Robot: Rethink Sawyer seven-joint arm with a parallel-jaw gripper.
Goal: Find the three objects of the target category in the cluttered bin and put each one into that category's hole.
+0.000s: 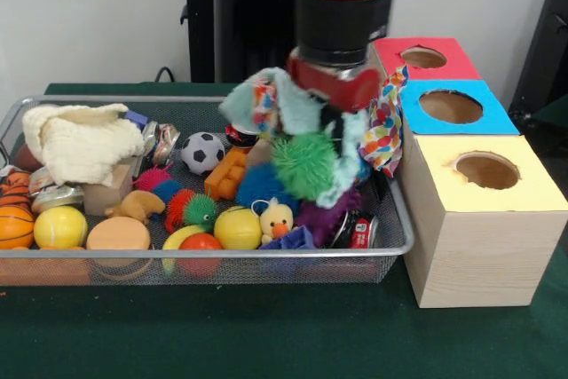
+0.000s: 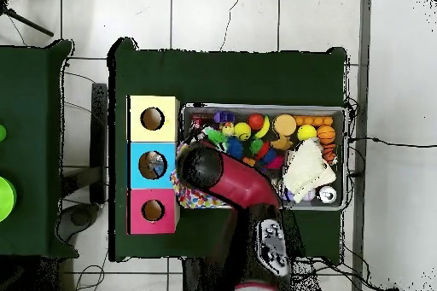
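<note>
Cloths hang bunched under the arm's wrist: a pale teal cloth [image 1: 288, 104] and a spotted cloth [image 1: 384, 126], draped over the wire bin's [image 1: 395, 219] end by the wooden box [image 1: 479, 219] with three round holes. The hand is hidden among them; it is closed, but whether it holds anything cannot be told. A fuzzy green ball [image 1: 304, 164] sits below.

The red arm [image 2: 230, 181] reaches over the bin's [image 2: 346, 160] end beside three coloured boxes [image 2: 154, 165].

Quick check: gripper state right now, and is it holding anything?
Gripper: closed, but whether it holds anything cannot be told; it is buried among the light blue cloth and the green spiky ball above the wire bin.
</note>
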